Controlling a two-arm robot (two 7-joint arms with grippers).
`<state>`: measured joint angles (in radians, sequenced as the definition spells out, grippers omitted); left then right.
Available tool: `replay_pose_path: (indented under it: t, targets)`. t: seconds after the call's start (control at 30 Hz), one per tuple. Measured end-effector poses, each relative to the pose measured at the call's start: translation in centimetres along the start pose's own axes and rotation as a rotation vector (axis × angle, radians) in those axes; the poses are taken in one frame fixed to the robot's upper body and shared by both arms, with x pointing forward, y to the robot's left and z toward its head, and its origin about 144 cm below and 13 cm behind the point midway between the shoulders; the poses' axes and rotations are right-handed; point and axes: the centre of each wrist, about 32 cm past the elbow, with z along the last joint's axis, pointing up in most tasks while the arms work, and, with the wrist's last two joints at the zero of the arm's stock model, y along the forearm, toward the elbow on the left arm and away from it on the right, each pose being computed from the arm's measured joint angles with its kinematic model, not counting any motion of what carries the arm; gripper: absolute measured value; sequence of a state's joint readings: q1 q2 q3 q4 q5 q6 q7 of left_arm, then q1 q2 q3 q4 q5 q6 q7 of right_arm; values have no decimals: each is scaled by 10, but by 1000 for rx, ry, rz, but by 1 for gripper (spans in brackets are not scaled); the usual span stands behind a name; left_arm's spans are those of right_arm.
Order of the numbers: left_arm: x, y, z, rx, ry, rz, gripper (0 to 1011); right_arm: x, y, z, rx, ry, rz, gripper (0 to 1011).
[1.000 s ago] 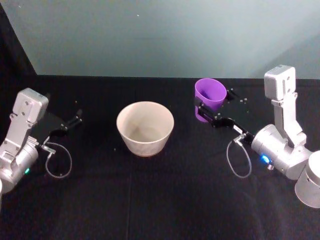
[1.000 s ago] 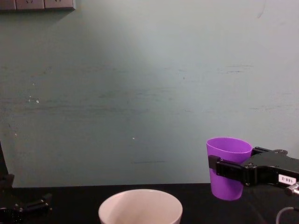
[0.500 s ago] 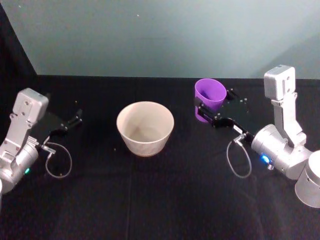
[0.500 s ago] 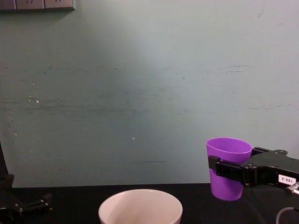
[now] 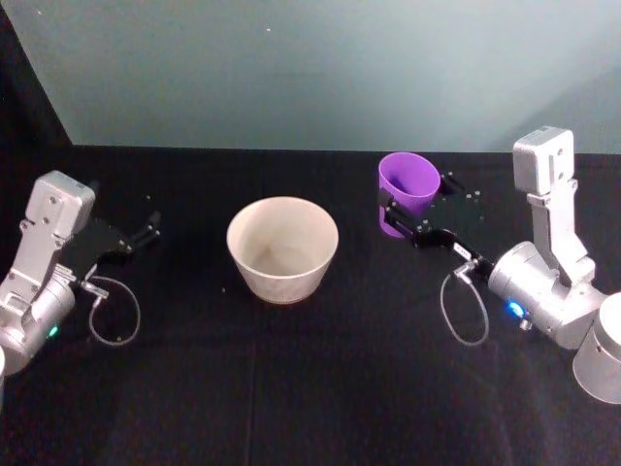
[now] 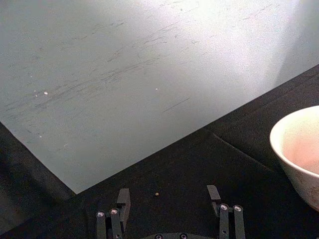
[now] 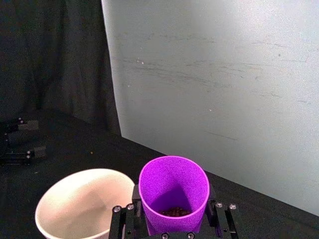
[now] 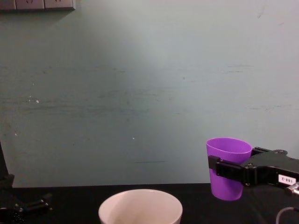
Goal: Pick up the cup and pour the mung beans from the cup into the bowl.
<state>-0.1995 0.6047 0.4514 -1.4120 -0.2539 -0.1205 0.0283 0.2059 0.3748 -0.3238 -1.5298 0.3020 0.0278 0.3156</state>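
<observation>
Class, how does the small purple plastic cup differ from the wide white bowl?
The small purple plastic cup is narrower than the wide white bowl. The cup holds mung beans; the bowl looks empty. The right gripper clasps the cup; the bowl stands free. Both are upright, open-topped.

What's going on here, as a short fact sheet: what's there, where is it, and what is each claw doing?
Cup: purple, upright, to the right of the bowl
Mung beans: small heap at the cup's bottom
Bowl: white, mid-table, no beans seen inside
Right claw: shut on the cup's sides
Left claw: open, holding nothing, off to the left, apart from the bowl
Table: covered in black cloth
Pouring: not yet begun
</observation>
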Motion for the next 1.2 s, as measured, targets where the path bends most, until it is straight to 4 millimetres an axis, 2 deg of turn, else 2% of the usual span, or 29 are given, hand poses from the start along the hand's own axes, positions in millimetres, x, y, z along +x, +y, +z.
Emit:
replay_pose_path:
  t: [1.2]
  targets:
    - [0,0,0,0,0,0,1000,0,0,0,0,0,0,726]
